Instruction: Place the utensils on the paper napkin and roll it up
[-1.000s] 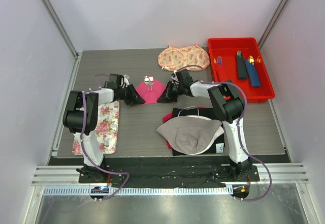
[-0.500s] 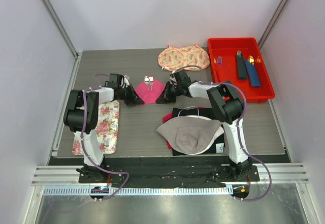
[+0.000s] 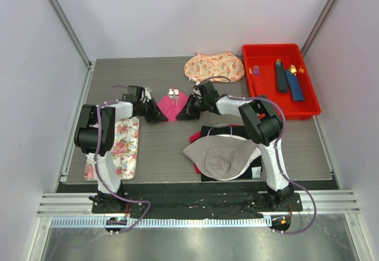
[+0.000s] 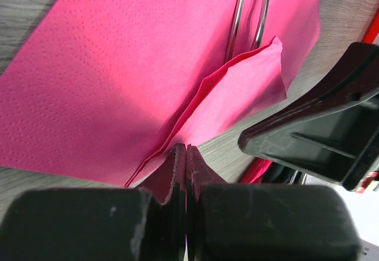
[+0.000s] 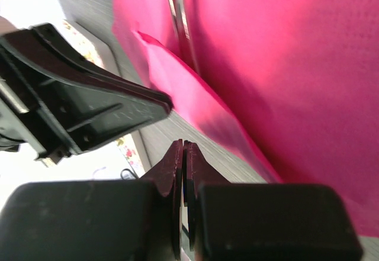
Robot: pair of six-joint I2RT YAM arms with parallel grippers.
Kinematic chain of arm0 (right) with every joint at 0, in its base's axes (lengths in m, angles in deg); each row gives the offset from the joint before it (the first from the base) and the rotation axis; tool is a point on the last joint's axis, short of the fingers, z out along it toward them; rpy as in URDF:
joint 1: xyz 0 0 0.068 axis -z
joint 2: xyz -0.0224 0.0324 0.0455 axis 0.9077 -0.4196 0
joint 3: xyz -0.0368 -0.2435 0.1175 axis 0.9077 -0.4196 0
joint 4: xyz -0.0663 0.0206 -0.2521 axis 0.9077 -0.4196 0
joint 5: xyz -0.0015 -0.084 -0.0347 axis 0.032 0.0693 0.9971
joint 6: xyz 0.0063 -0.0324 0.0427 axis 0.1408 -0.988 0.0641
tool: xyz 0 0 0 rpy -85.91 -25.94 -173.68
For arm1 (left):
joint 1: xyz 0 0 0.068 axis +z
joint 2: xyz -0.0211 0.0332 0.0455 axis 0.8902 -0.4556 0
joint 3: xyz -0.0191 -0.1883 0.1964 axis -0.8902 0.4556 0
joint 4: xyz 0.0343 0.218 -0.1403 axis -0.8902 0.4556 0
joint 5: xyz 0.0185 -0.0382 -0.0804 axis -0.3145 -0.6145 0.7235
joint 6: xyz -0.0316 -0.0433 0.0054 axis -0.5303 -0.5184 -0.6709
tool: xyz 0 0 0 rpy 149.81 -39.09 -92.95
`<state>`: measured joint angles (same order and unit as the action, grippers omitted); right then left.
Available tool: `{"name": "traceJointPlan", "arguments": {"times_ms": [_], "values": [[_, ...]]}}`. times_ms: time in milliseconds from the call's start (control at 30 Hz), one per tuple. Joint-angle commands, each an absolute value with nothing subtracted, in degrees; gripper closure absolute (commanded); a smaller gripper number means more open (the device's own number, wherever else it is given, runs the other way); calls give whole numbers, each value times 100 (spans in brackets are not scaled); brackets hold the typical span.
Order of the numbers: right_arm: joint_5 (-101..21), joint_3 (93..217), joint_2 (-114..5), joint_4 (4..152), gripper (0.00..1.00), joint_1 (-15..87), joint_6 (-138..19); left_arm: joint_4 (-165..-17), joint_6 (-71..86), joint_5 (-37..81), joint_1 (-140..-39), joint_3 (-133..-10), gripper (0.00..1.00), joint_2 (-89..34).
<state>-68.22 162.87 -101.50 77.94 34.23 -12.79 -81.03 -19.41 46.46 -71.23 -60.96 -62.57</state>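
Note:
The bright pink paper napkin [image 3: 172,108] lies on the grey table between my two grippers. The two silver utensils [image 3: 173,93] lie on it side by side, their heads past its far corner. Their handles [image 4: 249,12] run under a raised fold of the sheet [image 4: 237,89]. My left gripper [image 3: 161,118] is shut, and the lifted napkin edge runs into its tips [image 4: 186,150]. My right gripper [image 3: 181,115] is shut with nothing in it. Its tips [image 5: 185,145] hover over bare table just short of the napkin's edge [image 5: 237,142], facing the left gripper.
A red tray [image 3: 260,89] at the back right holds gold and purple utensils and dark blue napkin rolls. A floral mat [image 3: 121,148] lies at the left, a peach patterned cloth [image 3: 213,67] at the back, and a grey cap [image 3: 219,154] on dark fabric near the front.
My left gripper has closed at the napkin's near-left edge. The right gripper has moved a little left toward the napkin, staying shut.

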Motion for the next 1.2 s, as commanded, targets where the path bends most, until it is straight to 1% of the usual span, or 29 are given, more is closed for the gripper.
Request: {"name": "traceJointPlan", "arguments": {"times_ms": [0,467,1167], "values": [[-6897,16476,-10111,8259,99,3408,-1039,-7772,-1758,4449,-7098,-6125,100,-6345],[-6695,16511,-10375,8083,99,3495,-1197,-7746,-1714,4405,-7098,-6108,100,-6328],[-6695,15984,-10093,7573,99,3979,-1759,-7728,-1723,4361,-7071,-6064,100,-6319]]}}
